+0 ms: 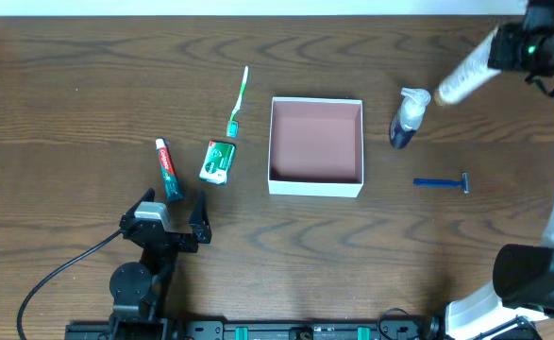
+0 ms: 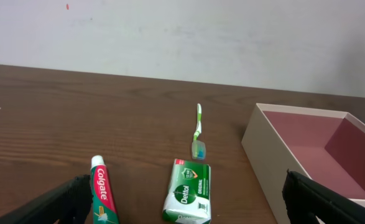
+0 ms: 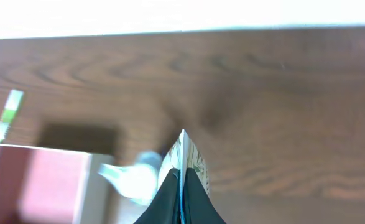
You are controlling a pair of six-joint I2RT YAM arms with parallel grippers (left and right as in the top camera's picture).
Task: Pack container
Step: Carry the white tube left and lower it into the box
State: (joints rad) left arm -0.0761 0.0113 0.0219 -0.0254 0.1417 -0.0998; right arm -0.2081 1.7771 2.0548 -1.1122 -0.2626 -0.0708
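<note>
1. The container (image 1: pixel 316 146) sits open at the middle of the bench (image 1: pixel 59 123), ahead and to the right of the left fingers (image 2: pixel 319 199), which gape wide.
2. The right fingers (image 3: pixel 166 200) hang at the far right corner, well apart from it, closed on a white tube (image 1: pixel 465 74).
3. A spray bottle (image 1: pixel 404 121) stands between tube and container, with a razor (image 1: pixel 442 182) nearer us. Toothpaste (image 1: pixel 168 168), soap packet (image 1: pixel 218 161) and toothbrush (image 1: pixel 239 99) lie to its left.
4. Our right wrist view is blurred, and the tube's print is unreadable.
</note>
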